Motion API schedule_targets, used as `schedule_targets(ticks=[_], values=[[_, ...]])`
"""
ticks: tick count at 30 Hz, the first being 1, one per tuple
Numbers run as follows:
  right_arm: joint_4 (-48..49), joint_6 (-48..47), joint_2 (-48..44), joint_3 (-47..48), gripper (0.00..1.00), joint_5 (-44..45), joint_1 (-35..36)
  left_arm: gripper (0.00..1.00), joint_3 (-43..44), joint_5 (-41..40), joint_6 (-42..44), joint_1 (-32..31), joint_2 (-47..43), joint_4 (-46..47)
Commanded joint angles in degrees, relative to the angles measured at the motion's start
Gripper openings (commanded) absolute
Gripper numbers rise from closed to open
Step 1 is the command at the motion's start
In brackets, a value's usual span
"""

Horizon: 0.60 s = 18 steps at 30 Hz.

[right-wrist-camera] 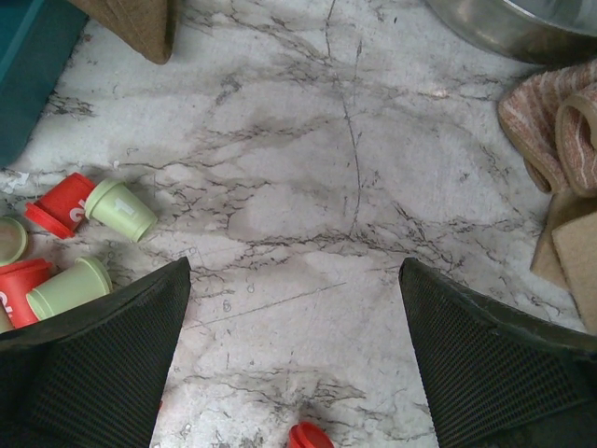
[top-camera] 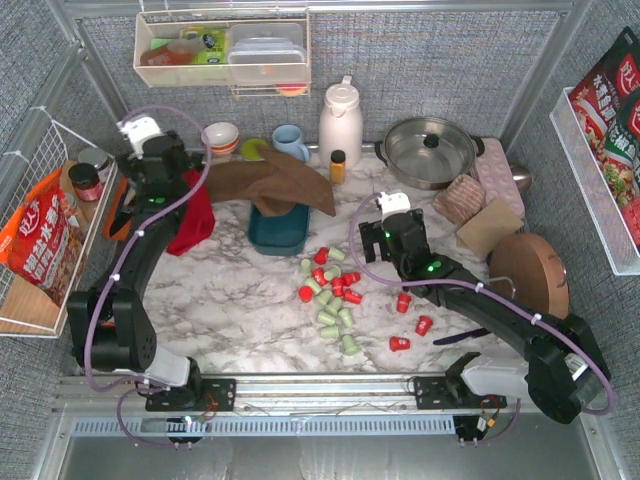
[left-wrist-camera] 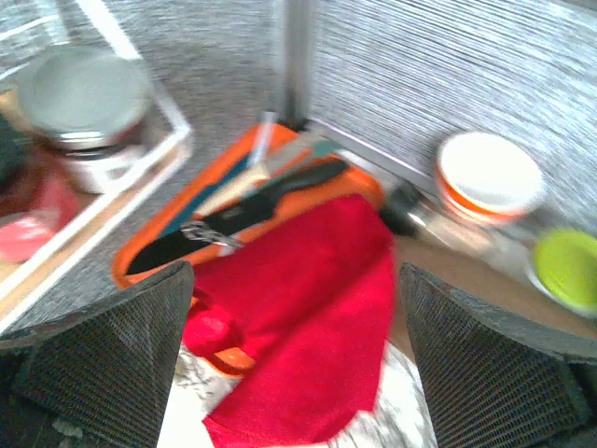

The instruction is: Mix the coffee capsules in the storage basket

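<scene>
Overhead: a brown cloth (top-camera: 285,180) partly hides the teal plastic basket (top-camera: 283,232); tapered red and green capsules (top-camera: 330,285) lie scattered on the marble worktop (top-camera: 240,310) beside it. Left wrist, blurred: left pincer (left-wrist-camera: 294,275) wide above a red cloth (left-wrist-camera: 298,317). Right wrist: right pincer (right-wrist-camera: 294,266) wide over marble, basket cut off top-left.

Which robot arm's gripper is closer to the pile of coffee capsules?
Right. The right gripper hangs just right of the coffee capsules; the left gripper is far off over the red cloth.

red coffee capsules (top-camera: 352,296): about 9 | green coffee capsules (top-camera: 349,343): about 10 | storage basket (top-camera: 278,232): 1
</scene>
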Motion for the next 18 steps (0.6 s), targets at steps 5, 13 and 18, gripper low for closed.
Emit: schedule_targets(ticks=[5, 13, 18], values=[[1.0, 0.9, -0.5, -0.8, 0.99, 0.7, 0.0, 0.99, -3.9, 23.8, 21.5, -13.8, -1.7, -2.6], [1.2, 1.1, -2.2, -1.8, 0.99, 0.5, 0.0, 0.99, -8.4, 53.4, 36.4, -16.3, 3.6, 3.4], [0.9, 0.7, -2.0, -1.5, 0.98, 0.4, -0.1, 0.99, -10.4, 66.4, 53.9, -16.3, 8.3, 4.9]])
